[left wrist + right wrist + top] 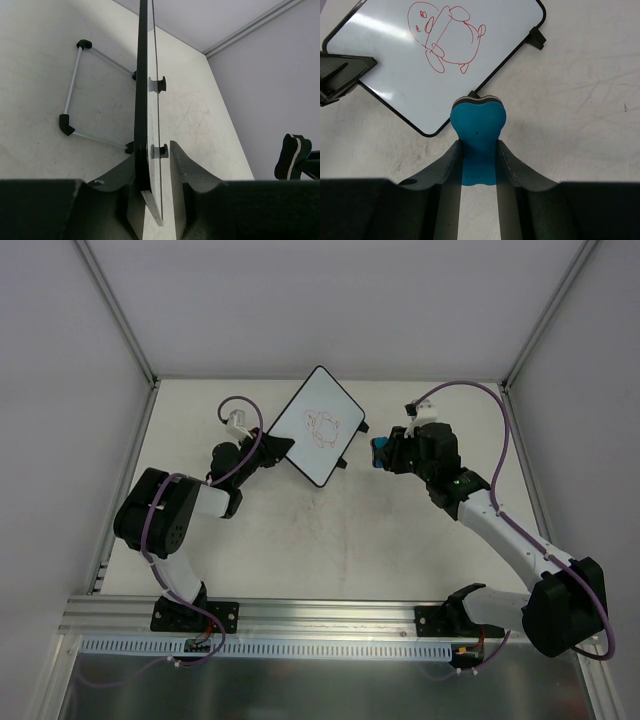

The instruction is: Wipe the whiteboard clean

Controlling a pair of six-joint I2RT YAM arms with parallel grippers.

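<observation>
The whiteboard (318, 425) is a white board with a black rim and a red doodle (445, 42) on its face. My left gripper (275, 447) is slightly open around its near-left corner. In the left wrist view the board (142, 75) runs edge-on between the jaws of the left gripper (152, 152), pressed against one finger with a thin gap at the other. My right gripper (385, 452) is shut on the blue eraser (478, 120), just off the board's right corner. The eraser also shows in the left wrist view (290, 157).
A wire stand (70, 90) with black corner pieces sticks out from the board's back. Black feet (537, 37) clip onto the board's edge. White walls with metal posts (120, 320) close in the table at the back and sides.
</observation>
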